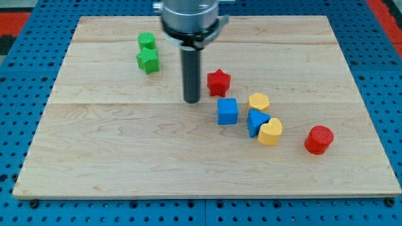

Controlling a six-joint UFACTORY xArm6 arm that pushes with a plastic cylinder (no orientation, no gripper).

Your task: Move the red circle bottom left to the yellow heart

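Right now my tip [191, 100] rests on the tabletop [125, 157] near its middle, left of the red star [218, 82] and up-left of the blue cube [227, 111]. This rig has no claw to open or close, only the straight dark rod, so nothing is held.

The red circle [319, 139] sits far toward the view's right, well apart from my tip and lower in the view. It lies to the right of the yellow heart [271, 132], near it but with a clear gap of bare wood between them. The whole cluster stands between my tip and the circle: cube, blue triangle [255, 121] touching the heart, and yellow hexagon [259, 102] just above the triangle.

As I judge it, that is what the move turns on. The circle has to end up at the heart's lower left, so I would need to get round to the circle's right side, push it leftward under the heart, and go wide of the cluster on the way so as not to disturb it.

All the blocks look like smooth, matte plastic, small and light. The circle is a short round cylinder, so an off-centre push could send it sliding sideways off the rod. Pale planks with fine grain make up the tabletop. Two green blocks [147, 53] sit touching at the top left, out of the way.
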